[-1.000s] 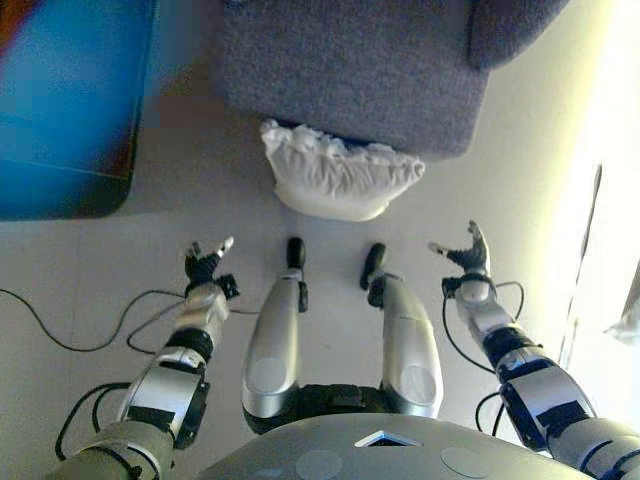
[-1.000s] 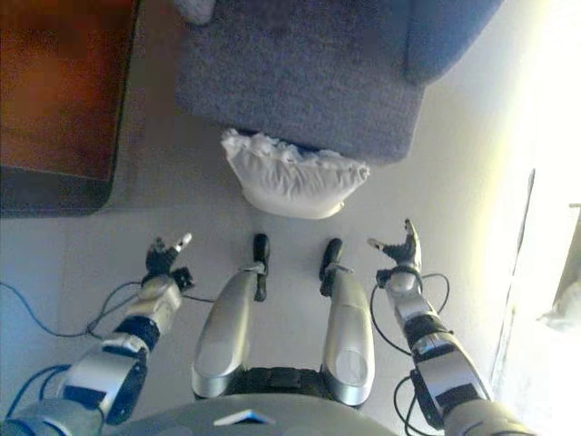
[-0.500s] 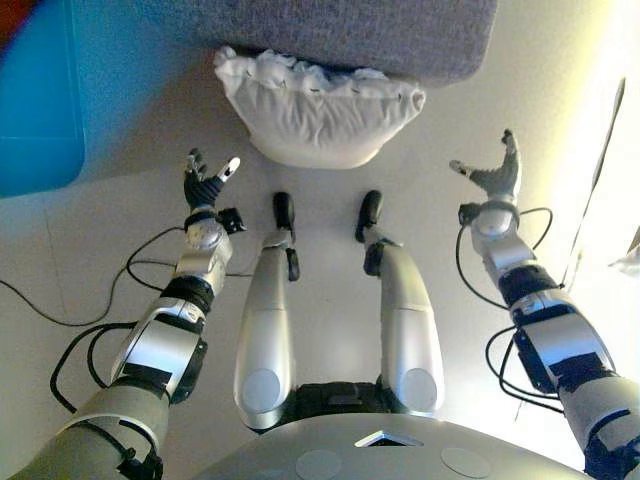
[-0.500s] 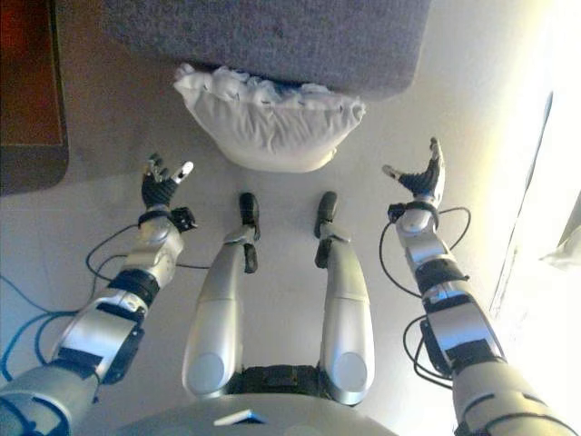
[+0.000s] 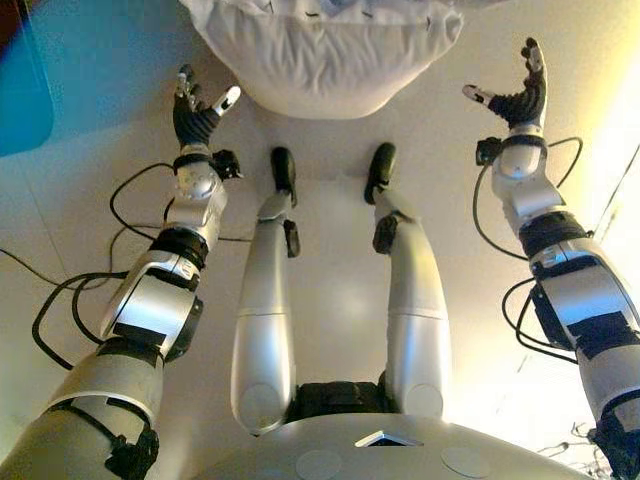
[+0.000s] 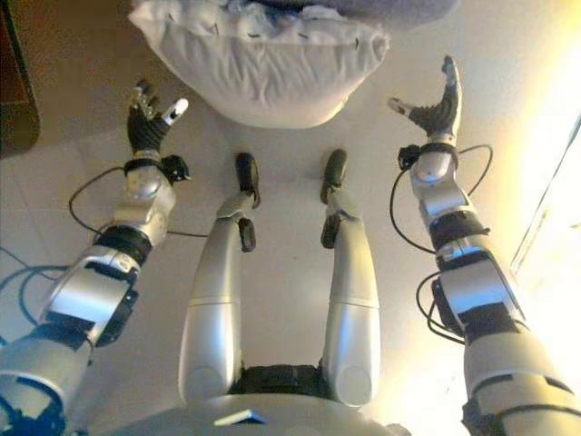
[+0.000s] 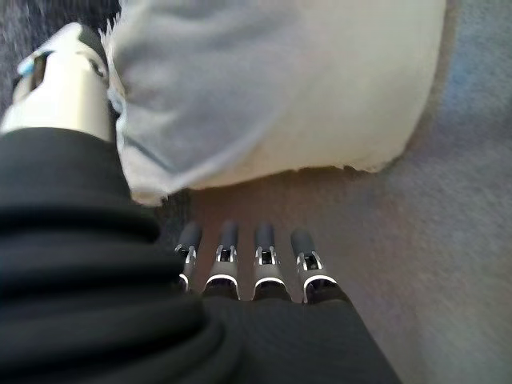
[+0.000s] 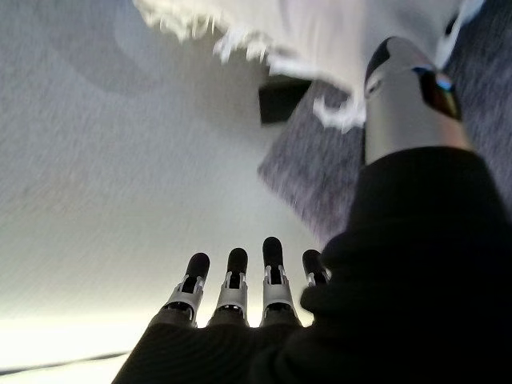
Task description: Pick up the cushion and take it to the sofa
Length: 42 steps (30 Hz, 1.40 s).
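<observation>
**White cushion on the floor between two open hands**

White and crumpled, the cushion point(image 6: 259, 68) lies on the pale floor point(image 6: 290, 204) at the far edge of the head views, its far side right against the grey sofa point(image 6: 399, 9), whose base shows only as a strip along the top edge.

On the left side, a dark piece of furniture point(image 6: 14, 91) sits at the edge, well apart from the cushion. Next comes the left hand point(image 5: 195, 115), raised above the floor just beside the cushion's left end and not touching it; its fingers are straight and spread, the thumb held apart, and it holds nothing. In the left wrist view the fingers point(image 7: 264, 240) point out in a row over the floor, with the cushion point(image 7: 280, 88) filling the space past them (its fringed lower edge hangs just above the floor there).

In the middle, the cushion bulges toward the robot, resting free on the floor with neither hand under it.

On the right, the right hand point(image 5: 515, 95) is held up beside the cushion's right end, a clear gap between them, fingers straight, thumb out toward the cushion, empty. The right wrist view shows its fingers point(image 8: 232, 276) extended over bare floor, with the cushion's frayed edge point(image 8: 264, 32) and the sofa's grey fabric point(image 8: 312, 168) beyond.
</observation>
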### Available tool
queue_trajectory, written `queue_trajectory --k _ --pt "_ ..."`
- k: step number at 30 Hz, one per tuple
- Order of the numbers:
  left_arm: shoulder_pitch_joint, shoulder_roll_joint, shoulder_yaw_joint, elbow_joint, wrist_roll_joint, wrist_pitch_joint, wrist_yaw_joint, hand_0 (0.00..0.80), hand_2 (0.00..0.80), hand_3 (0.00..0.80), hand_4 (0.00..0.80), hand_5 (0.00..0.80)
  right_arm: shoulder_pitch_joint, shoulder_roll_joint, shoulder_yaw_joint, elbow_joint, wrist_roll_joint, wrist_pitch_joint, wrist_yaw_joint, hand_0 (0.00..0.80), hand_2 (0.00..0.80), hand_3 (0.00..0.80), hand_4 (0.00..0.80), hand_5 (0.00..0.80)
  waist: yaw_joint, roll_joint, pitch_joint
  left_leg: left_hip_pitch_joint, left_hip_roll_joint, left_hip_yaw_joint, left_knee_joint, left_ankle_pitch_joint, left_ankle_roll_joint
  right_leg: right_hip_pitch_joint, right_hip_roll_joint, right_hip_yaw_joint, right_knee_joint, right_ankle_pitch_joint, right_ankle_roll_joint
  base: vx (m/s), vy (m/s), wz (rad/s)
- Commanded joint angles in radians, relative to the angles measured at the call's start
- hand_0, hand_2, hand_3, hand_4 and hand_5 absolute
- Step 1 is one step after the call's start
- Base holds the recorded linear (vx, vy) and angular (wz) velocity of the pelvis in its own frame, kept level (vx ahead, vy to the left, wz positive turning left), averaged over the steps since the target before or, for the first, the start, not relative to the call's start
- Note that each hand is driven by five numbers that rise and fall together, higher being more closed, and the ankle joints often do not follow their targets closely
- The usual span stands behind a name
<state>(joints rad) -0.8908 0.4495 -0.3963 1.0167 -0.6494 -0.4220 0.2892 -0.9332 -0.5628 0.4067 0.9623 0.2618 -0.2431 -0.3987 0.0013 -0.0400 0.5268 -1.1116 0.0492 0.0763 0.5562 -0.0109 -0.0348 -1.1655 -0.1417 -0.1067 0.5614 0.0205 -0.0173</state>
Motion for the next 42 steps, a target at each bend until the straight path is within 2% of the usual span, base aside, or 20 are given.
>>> queue_trajectory --k 1,7,13,16,19,26,32,34,39,42 --pt "-0.007 0.038 0.027 -0.03 -0.046 -0.033 -0.061 0.0 0.0 0.0 0.0 0.0 0.003 -0.078 0.043 -0.04 0.064 -0.093 0.082 0.0 0.0 0.0 0.0 0.0 -0.03 0.055 -0.007 -0.058 -0.002 -0.063 0.021 -0.057 -0.038 -0.01 0.003 0.04 0.016 -0.053 0.086 0.007 0.036 0.0" --pt "-0.089 0.085 0.002 -0.003 -0.08 -0.026 -0.107 0.0 0.0 0.0 0.0 0.0 -0.069 -0.099 0.08 -0.04 0.108 -0.154 0.198 0.0 0.0 0.0 0.0 0.0 -0.035 0.058 -0.007 -0.107 -0.004 -0.064 0.032 -0.061 -0.049 -0.056 0.002 0.045 0.028 -0.055 0.098 0.016 0.044 -0.05" --pt "-0.146 0.096 -0.025 -0.023 -0.182 -0.018 -0.267 0.0 0.0 0.0 0.0 0.0 -0.157 -0.11 0.138 -0.066 0.166 -0.179 0.334 0.0 0.0 0.0 0.0 0.0 -0.036 0.065 -0.007 -0.139 -0.007 -0.064 0.026 -0.058 -0.059 -0.089 -0.002 0.046 0.022 -0.051 0.109 0.002 0.02 -0.01" --pt "-0.169 0.099 -0.045 -0.041 -0.209 -0.008 -0.346 0.0 0.0 0.0 0.0 0.0 -0.19 -0.112 0.161 -0.102 0.18 -0.185 0.357 0.0 0.0 0.0 0.0 0.0 -0.038 0.068 -0.007 -0.149 -0.007 -0.063 0.013 -0.051 -0.063 -0.098 -0.001 0.046 0.01 -0.047 0.115 -0.009 0.033 0.02" --pt "-0.201 0.109 -0.074 -0.056 -0.205 -0.017 -0.368 0.0 0.0 0.0 0.0 0.0 -0.227 -0.114 0.179 -0.134 0.211 -0.183 0.358 0.0 0.0 0.0 0.0 0.0 -0.04 0.07 -0.007 -0.164 -0.006 -0.061 0.007 -0.046 -0.067 -0.113 -0.001 0.048 0.007 -0.043 0.121 -0.012 0.041 0.01" --pt "-0.34 0.115 -0.094 -0.031 -0.252 -0.019 -0.32 0.0 0.0 0.0 0.0 0.0 -0.343 -0.078 0.217 -0.138 0.258 -0.18 0.355 0.0 0.0 0.0 0.0 0.0 -0.046 0.073 -0.007 -0.181 -0.009 -0.059 -0.016 -0.035 -0.074 -0.124 0.005 0.052 -0.019 -0.041 0.132 -0.018 0.039 0.01" --pt "-0.447 0.09 -0.103 -0.003 -0.285 -0.023 -0.299 0.0 0.0 0.0 0.0 0.0 -0.443 -0.017 0.249 -0.133 0.275 -0.168 0.361 0.0 0.0 0.0 0.0 0.0 -0.05 0.079 -0.007 -0.184 -0.019 -0.059 -0.067 -0.016 -0.081 -0.124 0.012 0.057 -0.078 -0.03 0.144 -0.006 0.008 0.01" --pt "-0.467 0.078 -0.107 0.006 -0.298 -0.026 -0.268 0.0 0.0 0.0 0.0 0.0 -0.455 -0.005 0.254 -0.136 0.29 -0.155 0.36 0.0 0.0 0.0 0.0 0.0 -0.052 0.081 -0.007 -0.186 -0.023 -0.057 -0.079 -0.008 -0.082 -0.121 0.016 0.058 -0.093 -0.026 0.147 0.0 0.016 0.05" --pt "-0.524 0.071 -0.088 0.074 -0.294 0.017 -0.082 0.0 0.0 0.0 0.0 0.0 -0.478 0.027 0.264 -0.121 0.301 -0.141 0.353 0.0 0.0 0.0 0.0 0.0 -0.054 0.08 -0.007 -0.203 -0.03 -0.054 -0.092 0.01 -0.079 -0.129 0.02 0.059 -0.105 -0.021 0.151 -0.002 -0.006 0.04" --pt "-0.56 0.07 -0.08 0.094 -0.31 0.004 -0.049 0.0 0.0 0.0 0.0 0.0 -0.499 0.041 0.267 -0.11 0.326 -0.148 0.352 0.0 0.0 0.0 0.0 0.0 -0.055 0.078 -0.007 -0.214 -0.033 -0.056 -0.098 0.017 -0.081 -0.134 0.02 0.057 -0.117 -0.015 0.156 -0.001 -0.01 0.0"
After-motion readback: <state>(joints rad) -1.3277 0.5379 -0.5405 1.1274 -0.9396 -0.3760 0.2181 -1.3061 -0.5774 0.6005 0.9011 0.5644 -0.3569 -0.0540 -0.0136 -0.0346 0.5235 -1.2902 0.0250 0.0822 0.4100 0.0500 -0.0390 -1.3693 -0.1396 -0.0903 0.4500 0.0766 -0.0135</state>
